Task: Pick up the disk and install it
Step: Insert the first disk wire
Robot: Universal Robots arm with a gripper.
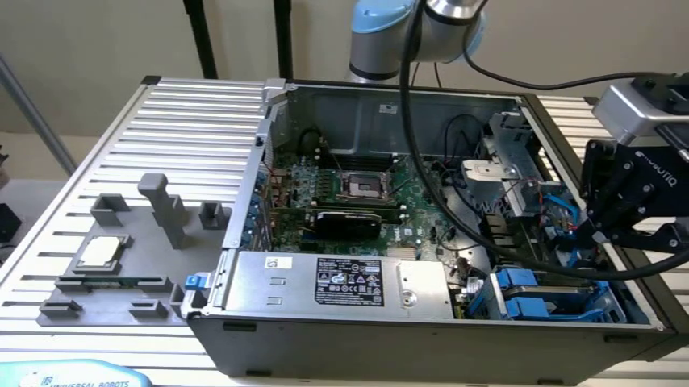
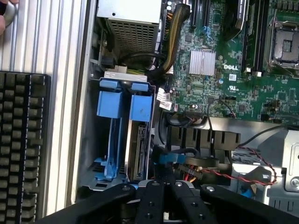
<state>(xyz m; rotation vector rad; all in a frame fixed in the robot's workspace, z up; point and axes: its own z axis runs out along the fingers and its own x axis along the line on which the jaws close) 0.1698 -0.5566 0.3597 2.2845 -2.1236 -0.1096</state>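
Observation:
The disk stands on edge in the drive bay at the case's corner, with its bright blue frame on top. A second blue frame sits beside it. In the exterior view the blue frames lie low on the exterior view's right, inside the open computer case. My black gripper hangs just beside that bay. In the wrist view its fingers are pressed together, so the gripper is shut with nothing between them.
A long silver box with a black label lies along the case's near wall. The green motherboard fills the middle, and black cables loop near the bay. A grey fixture holding a small square chip sits outside. A black keyboard lies beside the case.

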